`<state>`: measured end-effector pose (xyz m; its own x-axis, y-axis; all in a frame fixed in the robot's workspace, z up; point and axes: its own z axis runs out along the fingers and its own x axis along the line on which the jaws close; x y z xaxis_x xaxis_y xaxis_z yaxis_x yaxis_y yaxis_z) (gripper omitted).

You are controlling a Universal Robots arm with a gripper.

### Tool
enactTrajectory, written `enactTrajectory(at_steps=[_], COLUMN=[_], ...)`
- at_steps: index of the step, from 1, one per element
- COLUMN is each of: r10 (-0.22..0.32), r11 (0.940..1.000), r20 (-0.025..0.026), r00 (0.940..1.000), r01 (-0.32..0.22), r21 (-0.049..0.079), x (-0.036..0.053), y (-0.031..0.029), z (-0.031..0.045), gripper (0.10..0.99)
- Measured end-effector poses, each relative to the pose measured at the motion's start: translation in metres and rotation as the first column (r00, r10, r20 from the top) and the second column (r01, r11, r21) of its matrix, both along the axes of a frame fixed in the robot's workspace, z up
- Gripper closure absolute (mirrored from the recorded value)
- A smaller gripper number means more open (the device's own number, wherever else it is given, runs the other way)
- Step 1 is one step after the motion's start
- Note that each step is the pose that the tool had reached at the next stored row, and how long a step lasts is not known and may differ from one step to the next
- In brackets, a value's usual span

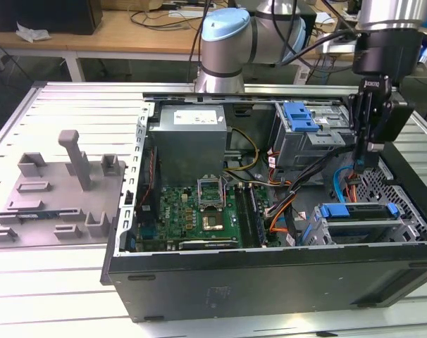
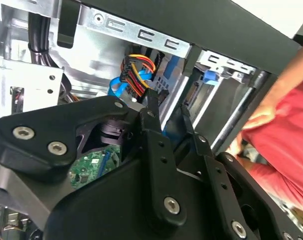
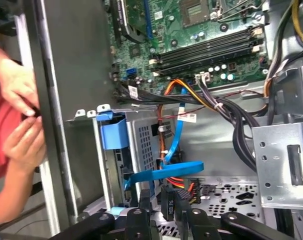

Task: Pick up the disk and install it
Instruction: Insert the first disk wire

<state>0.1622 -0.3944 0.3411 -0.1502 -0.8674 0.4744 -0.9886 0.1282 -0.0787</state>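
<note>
The disk (image 1: 358, 213), silver with a blue carrier bracket around it, stands on edge in the drive bay at the near corner of the open computer case (image 1: 270, 274), on the exterior view's right. My gripper (image 1: 367, 159) hangs at a tilt a short way above the bay, slightly behind the disk. Its black fingers (image 2: 152, 107) stand a little apart with nothing between them. In the first wrist view the gripper (image 3: 155, 194) hovers over the blue data cable (image 3: 166, 172) and orange wires beside the bay's perforated wall. The blue bracket end (image 3: 114, 134) shows there.
Inside the case are a grey power-supply box (image 1: 189, 141), the green motherboard (image 1: 192, 211), a blue ribbed latch (image 1: 300, 116) and cable bundles (image 1: 344, 184). A grey parts fixture (image 1: 58, 190) lies on the exterior view's left. A person's hands (image 3: 16, 100) and red sleeve (image 2: 286, 140) are outside the case wall.
</note>
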Motion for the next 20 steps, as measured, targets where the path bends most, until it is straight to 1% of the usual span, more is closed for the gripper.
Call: enactTrajectory(at_steps=[2,4,8,9,11,12,15,16,18,19,20], r10=[0.000,0.000,0.000,0.000,0.000,0.000,0.000,0.000,0.000,0.000,0.000], r11=[1.0000,1.0000,1.0000,1.0000,1.0000,1.0000,1.0000,1.0000,1.0000,1.0000,1.0000], r20=[0.0001,0.0000,0.0001,0.0001,0.0000,0.0000,0.0000,-0.0002,-0.0003,-0.0002,-0.0002], r00=[1.0000,1.0000,1.0000,1.0000,1.0000,1.0000,1.0000,1.0000,1.0000,1.0000,1.0000], r01=[0.000,0.000,0.000,0.000,0.000,0.000,0.000,0.000,0.000,0.000,0.000], r21=[-0.005,-0.005,-0.005,-0.005,-0.006,-0.006,-0.006,-0.005,-0.001,0.002,0.008], x=[0.0000,0.0001,0.0000,0.0001,0.0000,0.0001,0.0000,0.0001,0.0001,0.0001,0.0002], y=[0.0008,0.0010,0.0014,0.0015,0.0016,0.0016,0.0016,0.0003,-0.0054,-0.0098,-0.0136], z=[-0.0009,-0.0029,-0.0042,-0.0044,-0.0049,-0.0051,-0.0053,-0.0055,-0.0051,-0.0044,-0.0031], gripper=[0.757,0.757,0.757,0.773,0.902,0.918,0.918,0.918,0.918,0.918,0.918])
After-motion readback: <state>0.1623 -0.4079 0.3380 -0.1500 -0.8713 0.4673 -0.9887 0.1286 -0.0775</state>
